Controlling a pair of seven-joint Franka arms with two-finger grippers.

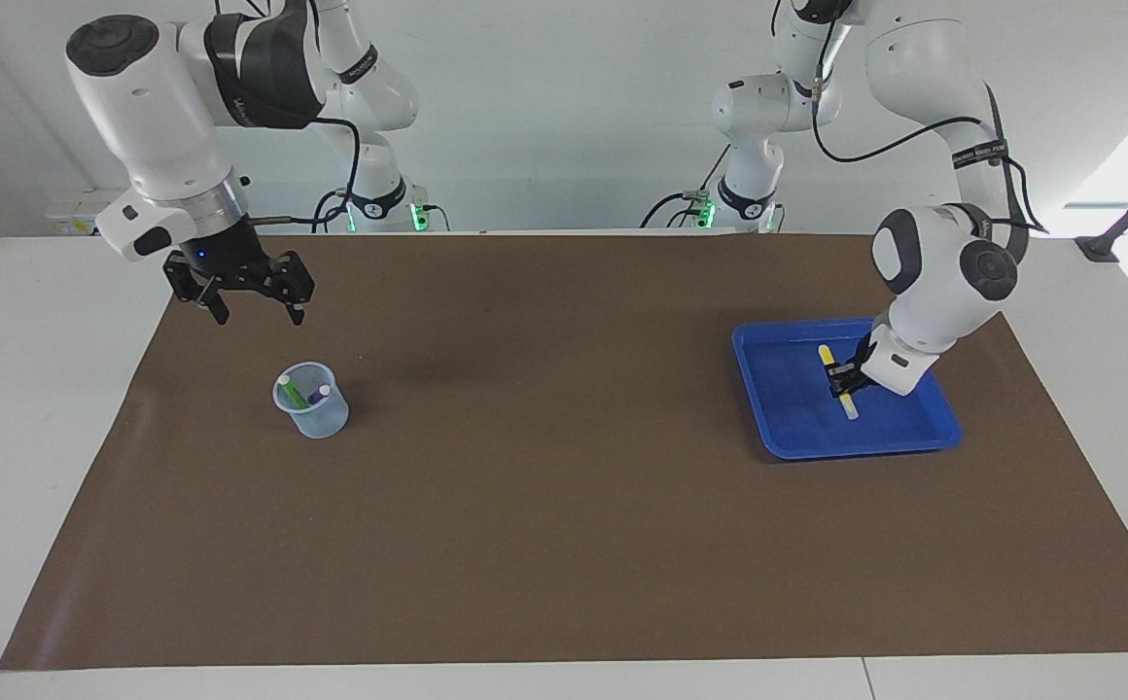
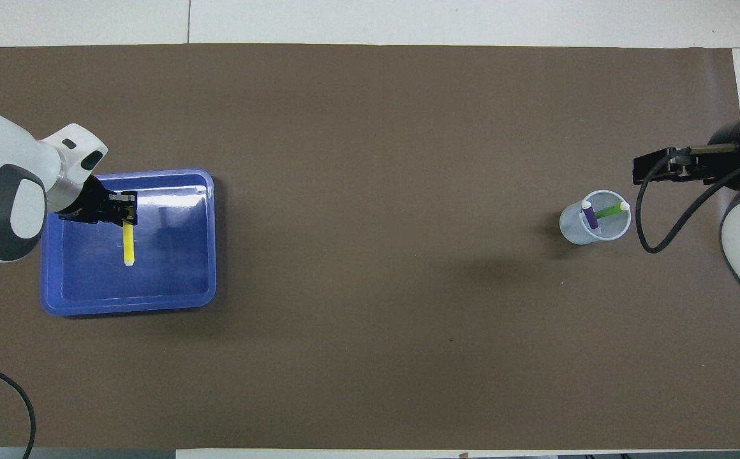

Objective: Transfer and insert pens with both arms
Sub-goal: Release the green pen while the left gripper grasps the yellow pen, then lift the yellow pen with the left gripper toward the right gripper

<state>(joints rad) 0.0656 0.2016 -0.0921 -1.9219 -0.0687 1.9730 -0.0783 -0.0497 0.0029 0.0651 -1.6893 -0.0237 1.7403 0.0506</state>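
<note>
My left gripper [image 1: 846, 381] [image 2: 129, 214] is shut on the upper part of the yellow pen [image 1: 851, 406] [image 2: 129, 245]. The pen hangs tilted just over the floor of the blue tray [image 1: 899, 420] [image 2: 172, 271]. A clear cup [image 1: 313, 413] [image 2: 575, 231] stands toward the right arm's end of the table. In it lean the green pen [image 1: 289, 391] [image 2: 610, 210] and the purple pen [image 1: 319, 394] [image 2: 591, 217]. My right gripper [image 1: 261, 313] [image 2: 638, 171] hangs open and empty high over the brown mat, beside the cup.
A brown mat [image 1: 545, 506] [image 2: 370, 127] covers most of the white table. The bases of my two white arms, with green lights [image 1: 379, 199], stand at the robots' edge. The wide middle of the mat carries nothing.
</note>
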